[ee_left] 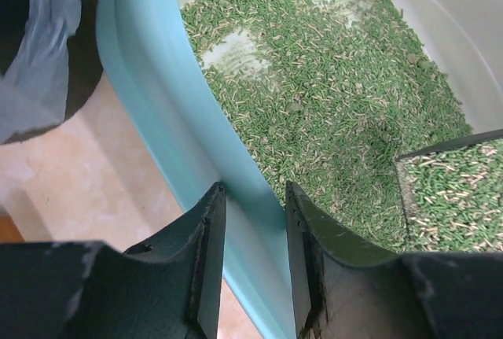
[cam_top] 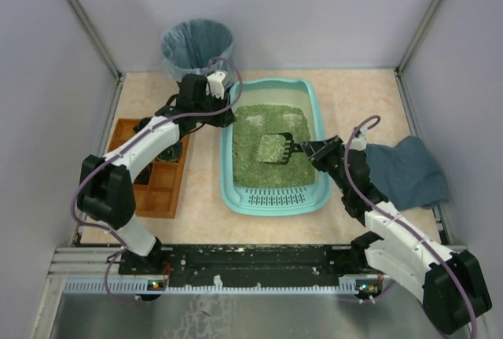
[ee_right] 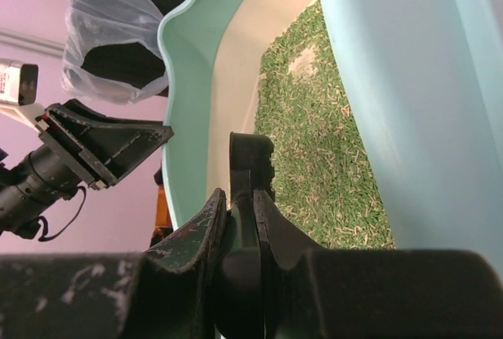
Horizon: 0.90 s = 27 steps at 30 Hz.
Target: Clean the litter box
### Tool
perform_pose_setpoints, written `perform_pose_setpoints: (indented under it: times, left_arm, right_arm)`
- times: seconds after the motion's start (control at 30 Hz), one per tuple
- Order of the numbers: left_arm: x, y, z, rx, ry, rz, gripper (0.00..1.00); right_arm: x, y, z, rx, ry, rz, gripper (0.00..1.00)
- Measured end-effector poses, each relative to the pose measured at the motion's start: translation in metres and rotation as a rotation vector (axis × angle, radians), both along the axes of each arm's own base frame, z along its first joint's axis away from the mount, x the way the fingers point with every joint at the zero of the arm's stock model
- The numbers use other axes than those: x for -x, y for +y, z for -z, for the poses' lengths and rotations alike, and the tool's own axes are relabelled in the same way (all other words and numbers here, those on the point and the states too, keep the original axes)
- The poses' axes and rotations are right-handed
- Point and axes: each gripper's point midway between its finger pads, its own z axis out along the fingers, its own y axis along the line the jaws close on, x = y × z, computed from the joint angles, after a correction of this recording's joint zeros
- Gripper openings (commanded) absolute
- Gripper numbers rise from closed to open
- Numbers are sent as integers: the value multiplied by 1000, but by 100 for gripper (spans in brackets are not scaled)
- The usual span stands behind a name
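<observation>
The left gripper (ee_left: pixel 254 196) clamps the litter box (cam_top: pixel 271 200) rim at ten o'clock; the right gripper (ee_right: pixel 240 201) pinches the filled scoop (cam_top: pixel 275 149) handle at three o'clock.

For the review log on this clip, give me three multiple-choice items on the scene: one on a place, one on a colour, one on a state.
1. Where does the cloth lie?
A) right of the litter box
B) inside it
C) under it
2. What colour is the litter box?
A) red
B) teal
C) black
3. The scoop is:
A) empty
B) lying outside the box
C) loaded with litter
Answers: 1 A, it lies past the box's right rim; 2 B, rim and walls are teal; 3 C, green granules fill it while the right end effector clamps its handle.
</observation>
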Motion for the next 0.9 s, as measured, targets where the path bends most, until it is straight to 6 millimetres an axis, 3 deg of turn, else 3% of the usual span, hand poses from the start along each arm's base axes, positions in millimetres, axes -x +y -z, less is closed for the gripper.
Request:
perform_pose_setpoints:
  times: [0.33, 0.5, 0.63, 0.9]
  left_arm:
    - [-10, -15, -2, -33, -41, 30, 48]
    - [-3, -14, 7, -51, -26, 35, 58]
    - [3, -11, 12, -67, -16, 22, 59]
    - [9, -4, -6, -52, -57, 1, 60]
  right_arm:
    - [-8, -29, -12, -17, -30, 78, 0]
    - [-18, -24, -13, -66, -34, 38, 0]
    - [-20, -28, -8, -89, -24, 42, 0]
    - [-25, -41, -13, -149, -32, 59, 0]
